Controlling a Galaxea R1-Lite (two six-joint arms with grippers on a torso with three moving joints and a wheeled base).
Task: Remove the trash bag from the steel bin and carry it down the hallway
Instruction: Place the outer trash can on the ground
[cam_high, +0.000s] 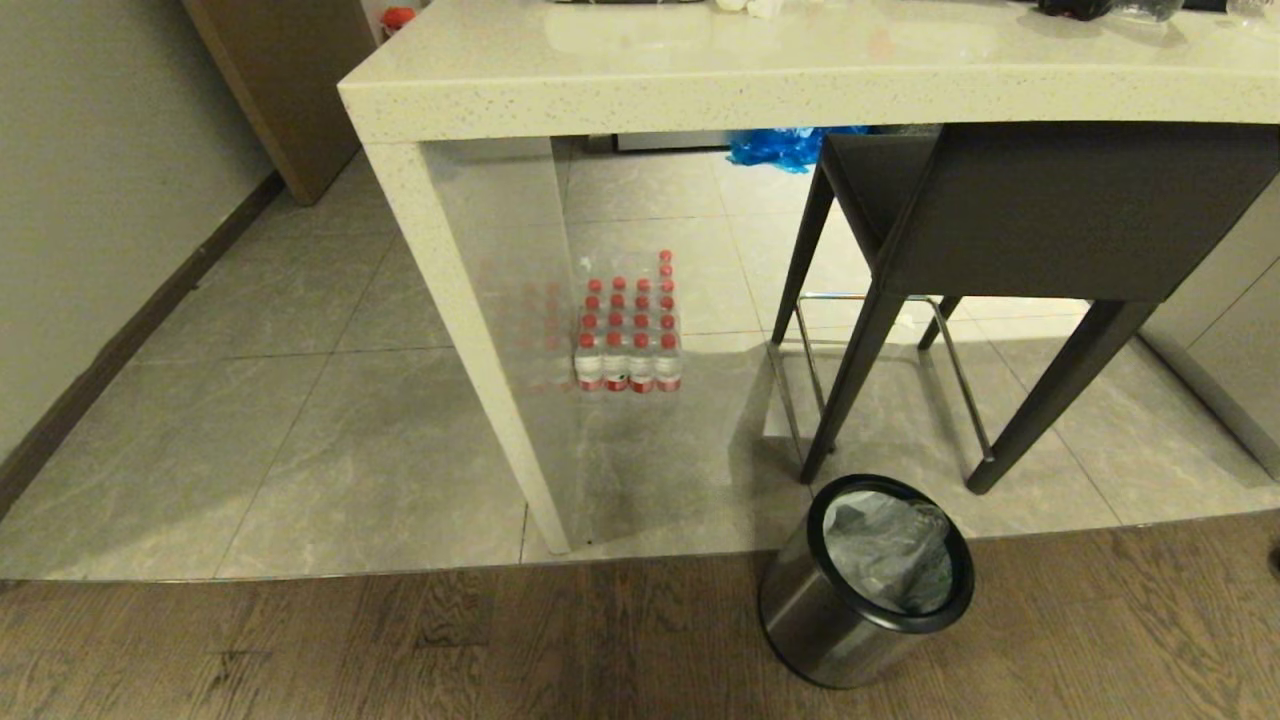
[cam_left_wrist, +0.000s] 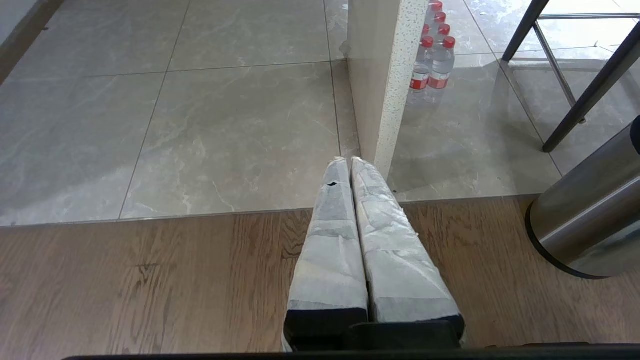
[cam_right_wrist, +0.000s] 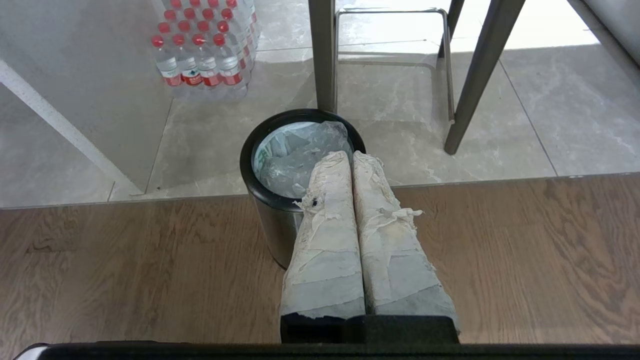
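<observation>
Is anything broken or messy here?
Nothing is spilled. The steel bin stands upright with the trash bag crumpled inside. Oddest is the torn, peeling tape wrapped around the right gripper fingers. The left gripper tape has a small hole.

Steel bin upright on wood floor beside tiles; crumpled translucent trash bag inside.

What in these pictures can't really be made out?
- Inside of the steel bin: the crumpled trash bag hides any contents, in the head view.
- Blue plastic: mostly hidden behind the counter and the stool.
- Items on the countertop: cut off by the top edge.
</observation>
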